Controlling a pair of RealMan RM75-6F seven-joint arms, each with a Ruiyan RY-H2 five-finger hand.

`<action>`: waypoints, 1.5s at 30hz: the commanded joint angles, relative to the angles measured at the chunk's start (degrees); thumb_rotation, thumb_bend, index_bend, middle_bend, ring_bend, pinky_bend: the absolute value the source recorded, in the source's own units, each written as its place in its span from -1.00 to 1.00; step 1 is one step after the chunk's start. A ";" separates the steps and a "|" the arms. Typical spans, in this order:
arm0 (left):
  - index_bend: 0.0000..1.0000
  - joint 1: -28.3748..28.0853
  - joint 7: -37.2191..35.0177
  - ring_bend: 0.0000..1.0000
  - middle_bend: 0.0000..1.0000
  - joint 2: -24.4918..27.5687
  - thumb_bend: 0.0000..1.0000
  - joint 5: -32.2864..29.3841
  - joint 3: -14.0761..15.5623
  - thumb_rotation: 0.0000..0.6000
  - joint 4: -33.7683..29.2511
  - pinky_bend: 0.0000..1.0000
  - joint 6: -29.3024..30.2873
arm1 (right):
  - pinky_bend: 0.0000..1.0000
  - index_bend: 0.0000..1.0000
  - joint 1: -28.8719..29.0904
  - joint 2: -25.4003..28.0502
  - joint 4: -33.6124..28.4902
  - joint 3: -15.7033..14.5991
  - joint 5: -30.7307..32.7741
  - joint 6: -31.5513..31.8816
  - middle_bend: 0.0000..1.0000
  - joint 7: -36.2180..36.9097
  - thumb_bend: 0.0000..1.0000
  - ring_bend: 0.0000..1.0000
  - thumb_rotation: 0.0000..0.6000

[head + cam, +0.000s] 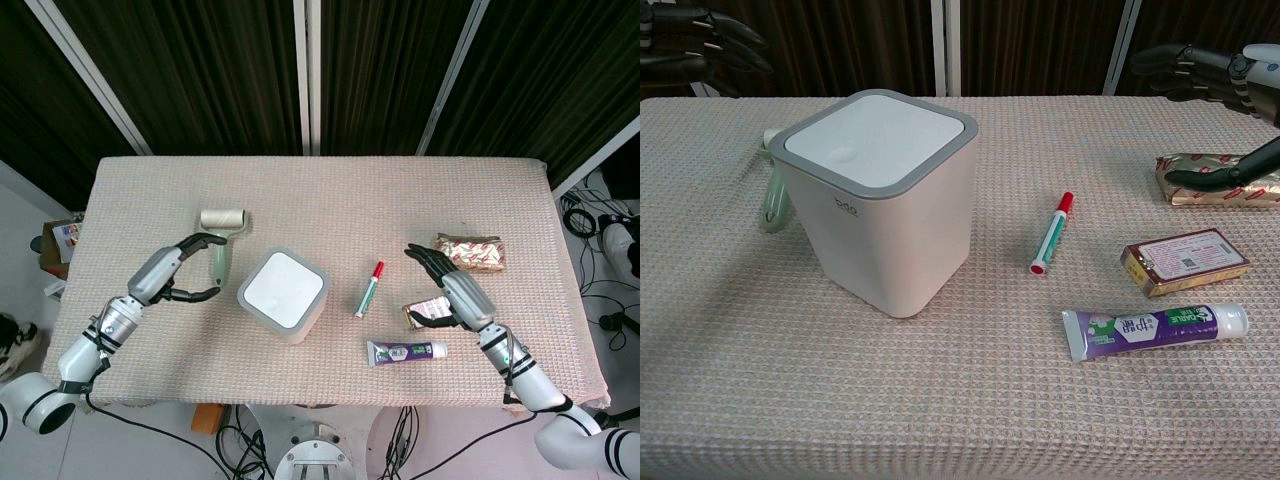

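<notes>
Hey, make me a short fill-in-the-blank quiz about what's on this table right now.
1. The marker has a ____ cap.
2. The white bin has a ____ rim.
3. The toothpaste tube is mostly ____.
4. The lint roller lies nearest the ____ hand.

Missing words: red; grey; purple; left

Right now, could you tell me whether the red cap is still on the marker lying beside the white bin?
Yes, the marker wears its red cap at the far end in the chest view, lying on the table right of the white bin.
</notes>
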 commanded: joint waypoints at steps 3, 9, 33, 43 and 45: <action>-0.62 0.12 -0.12 -0.74 -0.60 -0.25 -0.66 -0.06 0.01 0.03 0.21 -0.57 0.19 | -1.00 -1.00 -0.19 0.20 -0.08 -0.23 -0.31 0.42 -1.00 0.03 -0.68 -1.00 1.00; -0.62 0.26 0.95 -0.74 -0.60 -0.44 -0.66 0.53 0.38 0.03 -0.37 -0.57 0.55 | -1.00 -1.00 -0.83 0.61 0.12 -0.63 -0.63 1.42 -1.00 0.74 -0.68 -1.00 1.00; -0.64 12.13 36.65 -0.76 -0.51 -6.42 -0.66 20.72 6.83 0.50 5.78 -0.58 26.66 | -1.00 -1.00 -12.31 -0.68 17.90 -6.94 3.29 5.04 -1.00 -5.06 -0.56 -1.00 1.00; -0.65 7.90 40.22 -0.78 -0.51 -10.32 -0.61 23.07 5.86 0.48 5.26 -0.58 21.34 | -1.00 -1.00 -12.87 -4.89 23.58 -6.57 2.65 4.04 -1.00 -0.94 -0.44 -1.00 1.00; -0.65 6.94 41.08 -0.78 -0.51 -10.75 -0.61 22.78 5.04 0.49 4.67 -0.58 20.33 | -1.00 -1.00 -12.87 -5.24 23.86 -6.43 2.37 4.15 -1.00 -0.41 -0.42 -1.00 1.00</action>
